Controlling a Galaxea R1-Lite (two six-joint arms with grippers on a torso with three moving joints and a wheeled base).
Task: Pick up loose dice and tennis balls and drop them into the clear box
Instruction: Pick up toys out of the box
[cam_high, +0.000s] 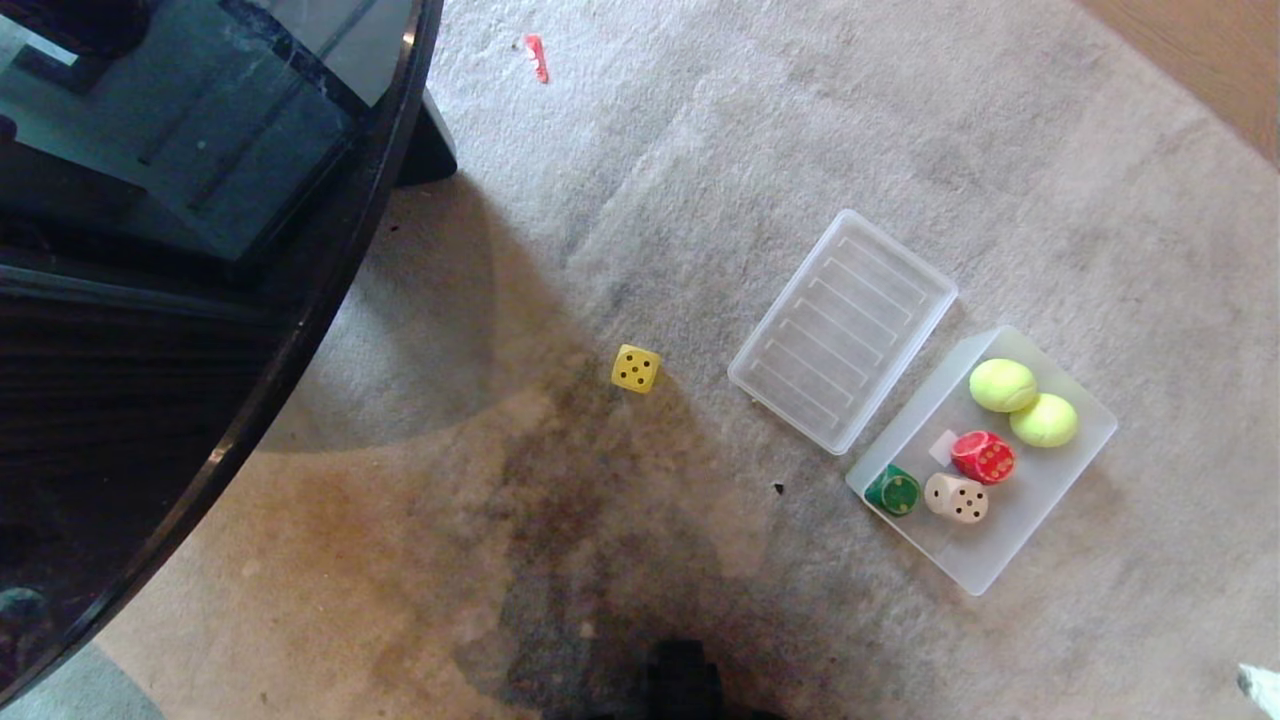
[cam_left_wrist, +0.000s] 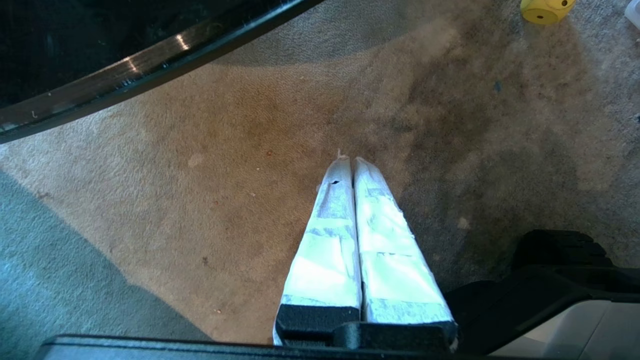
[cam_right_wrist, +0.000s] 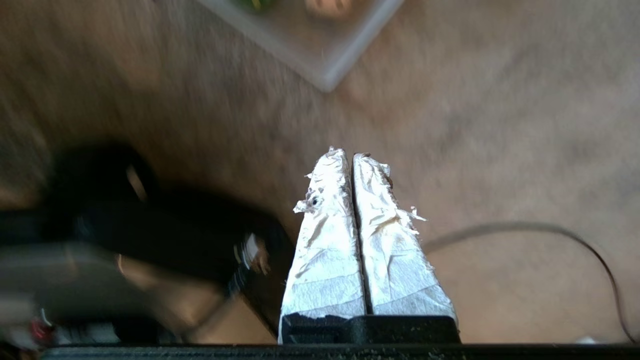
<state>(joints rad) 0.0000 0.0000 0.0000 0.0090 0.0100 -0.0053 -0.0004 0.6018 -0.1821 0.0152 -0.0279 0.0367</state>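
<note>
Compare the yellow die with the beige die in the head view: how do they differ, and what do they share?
The yellow die lies loose on the carpet; the beige die sits inside the clear box. The yellow die stands alone; the beige die has the green die beside it. Both are rounded cubes with dark pips.

Open carpet (cam_high: 700, 150) rings the yellow die (cam_high: 636, 368) (dark table (cam_high: 150, 300) perhaps near).

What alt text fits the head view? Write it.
A yellow die lies alone on grey carpet. To its right, a clear box holds two tennis balls, plus red, green and beige dice, beside its lid.
</note>
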